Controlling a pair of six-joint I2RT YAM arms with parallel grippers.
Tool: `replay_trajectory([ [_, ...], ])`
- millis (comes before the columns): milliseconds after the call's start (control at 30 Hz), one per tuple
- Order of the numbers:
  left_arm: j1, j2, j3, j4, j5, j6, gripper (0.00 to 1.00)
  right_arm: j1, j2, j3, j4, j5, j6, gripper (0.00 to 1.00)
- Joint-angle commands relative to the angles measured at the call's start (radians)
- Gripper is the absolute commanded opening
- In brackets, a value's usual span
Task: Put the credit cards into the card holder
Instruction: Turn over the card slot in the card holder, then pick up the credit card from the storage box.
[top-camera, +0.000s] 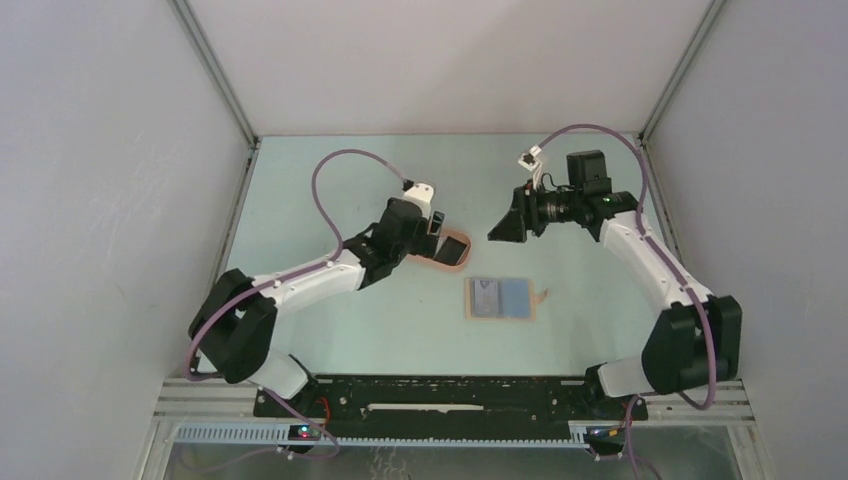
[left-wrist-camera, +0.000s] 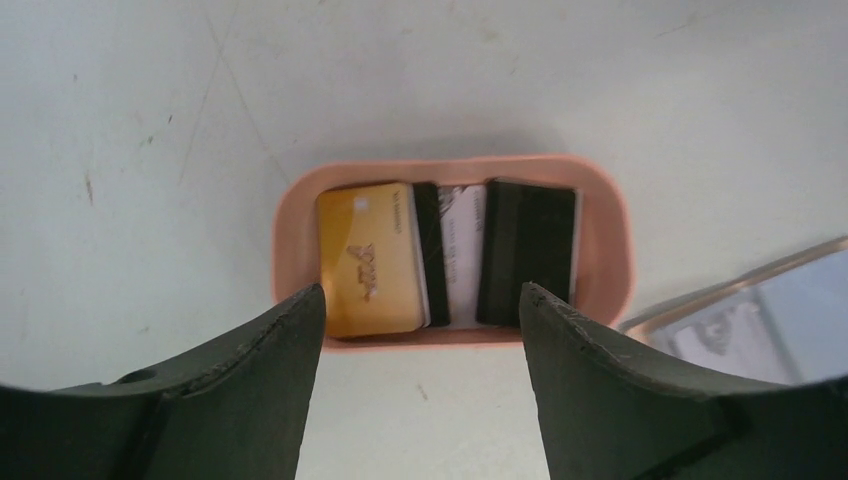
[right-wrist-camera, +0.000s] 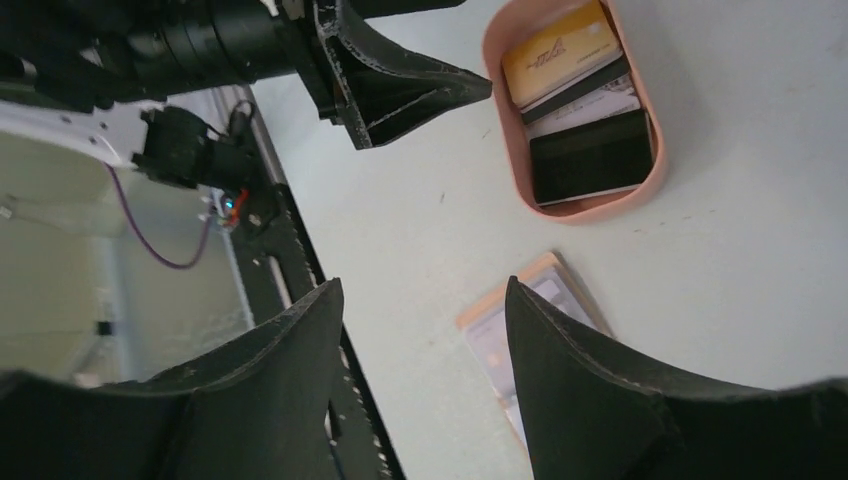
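The credit cards lie side by side in a peach oval tray (left-wrist-camera: 605, 240): a yellow-orange card (left-wrist-camera: 365, 255), a white card (left-wrist-camera: 460, 250) with a black stripe, and a black card (left-wrist-camera: 525, 250). My left gripper (left-wrist-camera: 420, 300) hovers open just short of the tray's near rim, with nothing between its fingers. The tan card holder (top-camera: 500, 318) lies unfolded right of the tray, with bluish cards in its pockets. My right gripper (top-camera: 505, 228) hangs open and empty above the table, behind the holder (right-wrist-camera: 480, 305). The right wrist view also shows the yellow card (right-wrist-camera: 555, 50) and the black card (right-wrist-camera: 590, 155).
In the top view the tray (top-camera: 455, 268) sits mid-table under the left gripper (top-camera: 437, 225). Grey walls close in the left, right and back. The arm bases and a black rail (top-camera: 450, 395) run along the near edge.
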Motion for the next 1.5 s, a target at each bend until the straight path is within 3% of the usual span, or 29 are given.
replay_trajectory([
  [0, 0.087, -0.013, 0.046, -0.041, 0.033, -0.065, 0.78, 0.047, 0.085, 0.010, 0.186, -0.027, 0.297, 0.68],
  [100, 0.182, -0.010, 0.036, -0.011, 0.146, -0.156, 0.77, 0.120, 0.182, 0.028, 0.282, 0.064, 0.428, 0.66],
  [233, 0.309, 0.030, 0.016, -0.004, 0.269, -0.279, 0.65, 0.200, 0.321, 0.056, 0.388, 0.141, 0.557, 0.65],
  [367, 0.373, 0.073, -0.004, 0.011, 0.338, -0.330, 0.59, 0.263, 0.390, 0.069, 0.480, 0.251, 0.620, 0.63],
  [633, 0.388, 0.195, 0.057, -0.004, 0.405, -0.351, 0.52, 0.337, 0.520, 0.128, 0.538, 0.498, 0.742, 0.62],
  [833, 0.388, 0.221, 0.043, 0.003, 0.431, -0.370, 0.45, 0.365, 0.589, 0.131, 0.639, 0.562, 0.816, 0.61],
  [1100, 0.387, 0.209, -0.024, 0.036, 0.462, -0.416, 0.36, 0.415, 0.628, 0.164, 0.516, 0.740, 0.791, 0.64],
  [1467, 0.369, 0.149, -0.141, 0.101, 0.429, -0.490, 0.33, 0.426, 0.637, 0.175, 0.473, 0.787, 0.802, 0.67],
])
